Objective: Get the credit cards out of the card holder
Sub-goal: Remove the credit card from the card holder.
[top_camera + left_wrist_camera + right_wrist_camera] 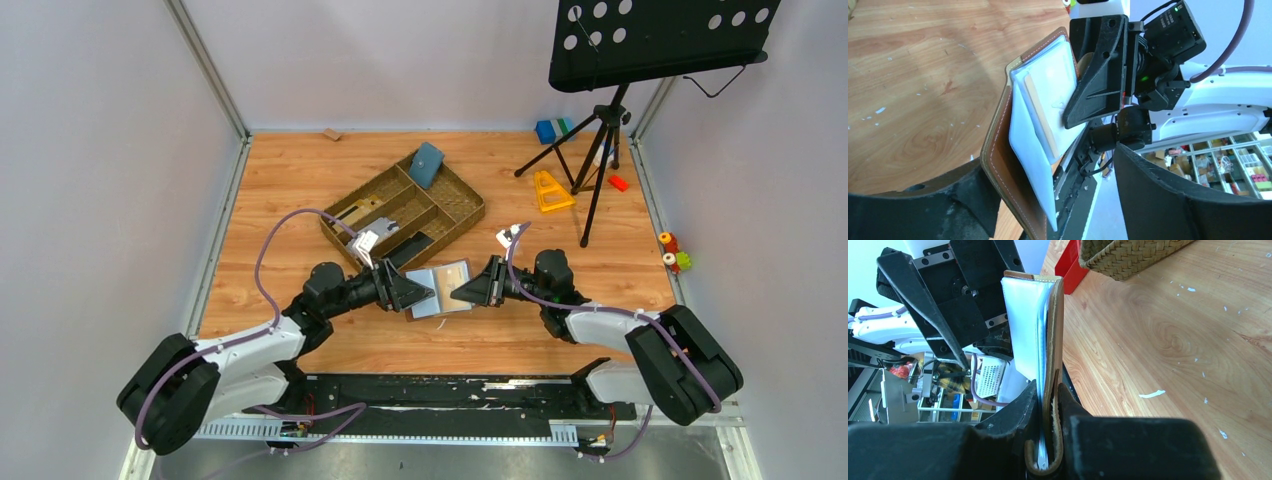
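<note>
You have a wooden table (300,180) with a woven tray (455,215) at its middle. The teal pouch (427,165) lying in the tray is not your target.

Nearer you, both arms reach inward and meet head-on. The right gripper (465,291) is clamped on the card holder (998,150), pinching one end of it with the fingers closed tight on the brown cover and the sleeves together. That grip carries the holder above the boards, between the two grippers and on your side of the tray.

The left gripper (420,293) is released, its jaws spread wide. In its own wrist view the holder's free end sits in the gap between them. The brown cover lies close to one finger, but I cannot tell whether they touch.

What the coming move turns on, as I judge it: the holder's long axis runs straight from one gripper to the other, so its free end points at your left hand, which is the nearer free one. The clear sleeves (1048,85) fan off the cover on that side. A tan strip (1040,117) shows among them (possibly a card edge, though I cannot be sure). Your left fingers would need to close on the free end, cover and sleeves together.
</note>
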`<state>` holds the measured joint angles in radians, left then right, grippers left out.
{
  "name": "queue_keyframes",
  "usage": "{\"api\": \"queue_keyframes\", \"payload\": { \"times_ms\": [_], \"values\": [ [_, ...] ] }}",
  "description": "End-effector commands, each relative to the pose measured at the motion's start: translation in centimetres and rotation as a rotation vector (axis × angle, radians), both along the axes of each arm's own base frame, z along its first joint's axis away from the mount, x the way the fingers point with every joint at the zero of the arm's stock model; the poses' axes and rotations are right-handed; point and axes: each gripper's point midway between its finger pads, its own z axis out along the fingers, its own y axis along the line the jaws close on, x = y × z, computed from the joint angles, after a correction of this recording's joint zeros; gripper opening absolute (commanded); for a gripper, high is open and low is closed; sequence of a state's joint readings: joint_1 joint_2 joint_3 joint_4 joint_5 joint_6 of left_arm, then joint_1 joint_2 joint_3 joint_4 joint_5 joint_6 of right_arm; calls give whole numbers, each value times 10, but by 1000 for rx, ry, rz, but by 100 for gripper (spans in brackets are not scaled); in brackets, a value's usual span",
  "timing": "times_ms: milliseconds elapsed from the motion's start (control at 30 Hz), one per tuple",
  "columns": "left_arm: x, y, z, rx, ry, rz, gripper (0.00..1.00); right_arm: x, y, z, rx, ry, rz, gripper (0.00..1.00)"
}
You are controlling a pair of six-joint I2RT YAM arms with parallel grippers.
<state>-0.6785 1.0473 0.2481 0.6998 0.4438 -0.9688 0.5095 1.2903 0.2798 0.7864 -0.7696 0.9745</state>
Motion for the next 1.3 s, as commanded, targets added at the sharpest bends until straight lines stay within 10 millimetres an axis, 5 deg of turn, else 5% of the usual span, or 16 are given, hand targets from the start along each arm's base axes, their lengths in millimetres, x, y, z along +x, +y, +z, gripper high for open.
{"api": "queue_keyframes", "payload": {
  "times_ms": [0,100,200,300,400,500,800,1267],
  "values": [
    [5,-8,27,-70,-54,-22,75,1,4,23,52,-87,23,0],
    [8,-9,18,-40,-25,-16,57,-1,3,24,50,-91,22,0],
    [11,-8,8,-2,-4,-2,27,-2,1,23,38,-98,18,7],
    [12,-9,1,18,11,-1,0,-2,-1,24,15,-111,9,36],
    [14,-10,-4,39,21,-7,0,2,-6,19,-48,-131,-26,56],
    [15,-11,-5,45,21,-9,0,5,-13,22,-106,-169,-66,59],
    [12,-14,-2,29,7,-43,0,-3,-17,20,-134,-185,-40,37],
    [10,-20,-18,68,37,-87,0,-12,-24,7,-212,-205,-1,25]
  ]
}}
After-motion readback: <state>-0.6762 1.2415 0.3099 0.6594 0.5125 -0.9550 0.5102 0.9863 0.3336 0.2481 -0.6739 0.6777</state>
